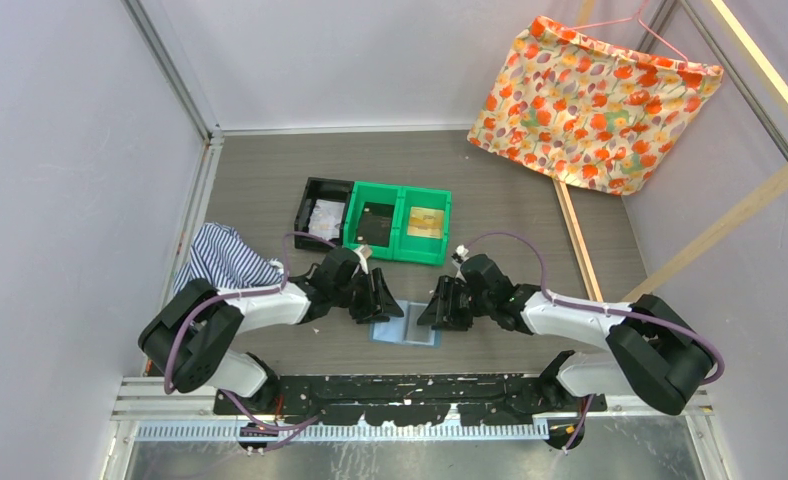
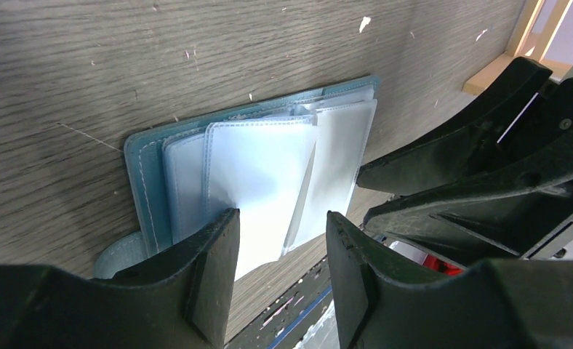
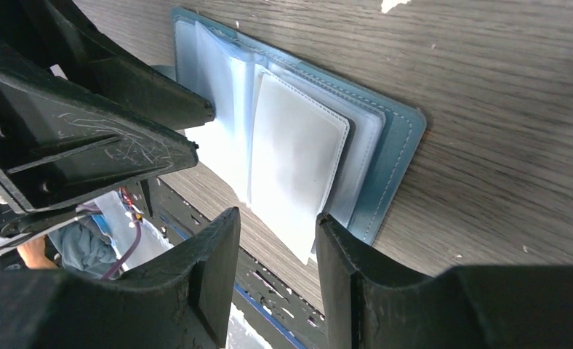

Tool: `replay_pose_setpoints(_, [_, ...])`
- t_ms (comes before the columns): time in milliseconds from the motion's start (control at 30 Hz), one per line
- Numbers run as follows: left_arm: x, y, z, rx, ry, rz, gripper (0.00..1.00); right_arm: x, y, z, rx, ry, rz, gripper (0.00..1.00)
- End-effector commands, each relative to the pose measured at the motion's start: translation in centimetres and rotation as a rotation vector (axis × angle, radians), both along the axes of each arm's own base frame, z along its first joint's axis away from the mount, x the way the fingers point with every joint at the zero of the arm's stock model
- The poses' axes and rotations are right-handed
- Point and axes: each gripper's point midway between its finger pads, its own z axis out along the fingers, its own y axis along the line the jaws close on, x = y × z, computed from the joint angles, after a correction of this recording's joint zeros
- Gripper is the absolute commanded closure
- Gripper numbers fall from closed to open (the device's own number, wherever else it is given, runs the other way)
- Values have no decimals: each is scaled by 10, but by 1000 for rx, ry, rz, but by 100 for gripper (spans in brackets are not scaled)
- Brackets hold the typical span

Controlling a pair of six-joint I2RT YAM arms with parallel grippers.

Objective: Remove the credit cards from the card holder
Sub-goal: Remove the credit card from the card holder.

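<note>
Two tools, the left tool (image 1: pixel 382 303) and the right tool (image 1: pixel 438 310), flank the card holder (image 1: pixel 405 331) with fingers spread and gripping nothing. The holder lies opened flat on the table (image 1: pixel 510 200) at lower centre of the overhead view. Its pale sleeves (image 2: pixel 258 163) fan up loose, probably so that each tool can work one side of the fold; whether credit cards sit inside them cannot be told.

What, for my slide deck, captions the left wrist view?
Left jaws, open, above clear sleeves of the unfolded card holder.
</note>
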Motion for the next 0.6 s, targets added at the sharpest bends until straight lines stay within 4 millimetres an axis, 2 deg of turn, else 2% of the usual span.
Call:
replay_pose_setpoints(0, [1, 7, 0, 17, -18, 19, 51, 12, 22, 31, 94, -90, 49, 52])
replay_pose_setpoints(233, [1, 11, 10, 43, -37, 19, 51, 15, 31, 40, 120, -106, 78, 53])
replay_pose_setpoints(333, [1, 17, 21, 60, -58, 24, 51, 14, 34, 45, 129, -117, 97, 53])
replay_pose_setpoints(567, [4, 39, 43, 128, -89, 91, 50, 17, 47, 55, 155, -137, 154, 53])
